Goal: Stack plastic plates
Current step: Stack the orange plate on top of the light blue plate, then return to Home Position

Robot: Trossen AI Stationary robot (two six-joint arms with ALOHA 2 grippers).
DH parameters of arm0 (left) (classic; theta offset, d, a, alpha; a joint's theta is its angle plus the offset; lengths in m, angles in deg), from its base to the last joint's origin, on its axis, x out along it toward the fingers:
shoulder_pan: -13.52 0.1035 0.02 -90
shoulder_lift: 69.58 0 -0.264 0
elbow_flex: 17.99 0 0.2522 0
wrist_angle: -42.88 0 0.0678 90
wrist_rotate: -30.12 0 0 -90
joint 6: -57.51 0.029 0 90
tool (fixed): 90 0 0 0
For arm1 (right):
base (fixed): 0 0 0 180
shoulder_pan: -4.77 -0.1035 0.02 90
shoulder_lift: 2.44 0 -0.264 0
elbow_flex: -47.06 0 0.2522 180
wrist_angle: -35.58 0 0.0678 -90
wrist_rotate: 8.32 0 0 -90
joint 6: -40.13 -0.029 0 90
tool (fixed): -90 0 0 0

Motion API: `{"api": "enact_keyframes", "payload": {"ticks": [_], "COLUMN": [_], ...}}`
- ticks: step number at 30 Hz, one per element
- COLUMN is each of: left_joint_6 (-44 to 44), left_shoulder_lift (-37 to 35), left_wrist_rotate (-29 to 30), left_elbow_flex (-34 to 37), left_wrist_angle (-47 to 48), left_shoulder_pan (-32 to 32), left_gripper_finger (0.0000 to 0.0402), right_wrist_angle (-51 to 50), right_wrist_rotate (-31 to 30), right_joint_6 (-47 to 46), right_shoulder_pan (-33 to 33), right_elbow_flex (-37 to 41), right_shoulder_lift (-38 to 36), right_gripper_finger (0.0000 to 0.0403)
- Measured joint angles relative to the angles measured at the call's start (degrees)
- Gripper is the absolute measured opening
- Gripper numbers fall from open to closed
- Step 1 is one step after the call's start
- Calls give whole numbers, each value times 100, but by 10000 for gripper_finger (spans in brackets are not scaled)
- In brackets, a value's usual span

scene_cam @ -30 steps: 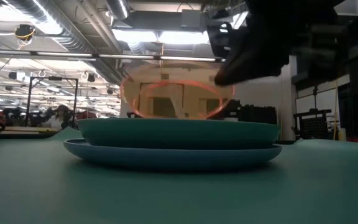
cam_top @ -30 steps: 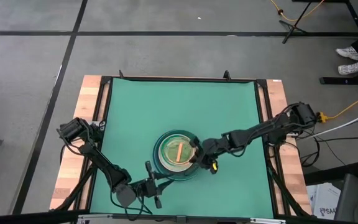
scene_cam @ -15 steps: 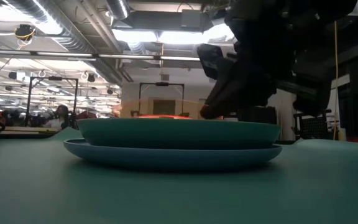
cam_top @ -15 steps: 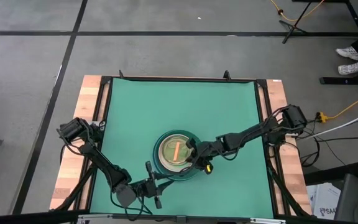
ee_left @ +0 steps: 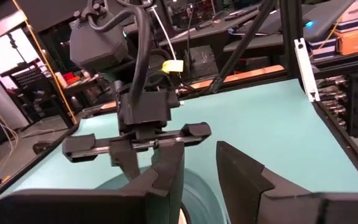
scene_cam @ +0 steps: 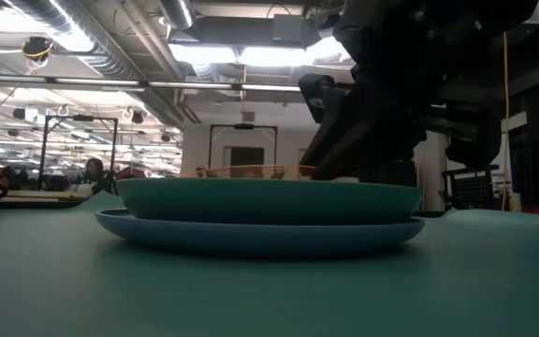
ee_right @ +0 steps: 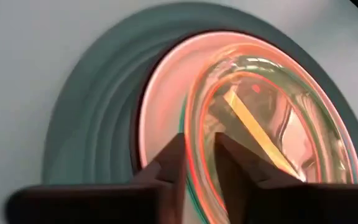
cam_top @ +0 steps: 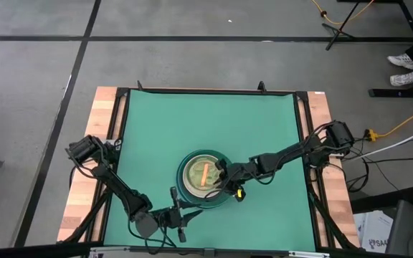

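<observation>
One plate stack (cam_top: pixel 203 177) mid-table | right fingers (ee_right: pixel 232 163) straddle orange plate (ee_right: pixel 263 118) rim | left fingers (ee_left: pixel 241 171) parted, empty

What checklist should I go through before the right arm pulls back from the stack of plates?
1. Orange plate down on the stack: ok, it lies low and level in the low view.
2. Right gripper free of the plate's rim: not ok, its fingers straddle the rim with a narrow gap.
3. Stack centred: ok, rings look concentric from above.
4. Left gripper out of the way: ok, open, near the table's front edge.
5. Plate order below: cannot tell.
</observation>
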Motion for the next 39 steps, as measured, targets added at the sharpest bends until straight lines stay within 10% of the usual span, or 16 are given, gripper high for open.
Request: {"api": "enact_keyframes", "payload": {"ticks": [6, 17, 39], "left_joint_6": [63, -446, -447], "left_shoulder_lift": [-67, -1301, -1811], "left_wrist_rotate": [81, -2285, -5947], "left_elbow_flex": [2, -7, 176], "left_wrist_angle": [-21, 1755, 2967], "left_shoulder_pan": [193, 1402, 3681], "left_gripper_finger": [87, 87, 87], "right_wrist_angle": [-634, -2291, -1827], "right_wrist_rotate": [23, 62, -1876], "right_joint_6": [-258, -977, -2038], "right_shoulder_pan": [2, 2, 56], "right_elbow_flex": [-203, -110, 2954], "right_shoulder_lift": [-523, -2516, -6580], "right_gripper_finger": [136, 149, 150]}}
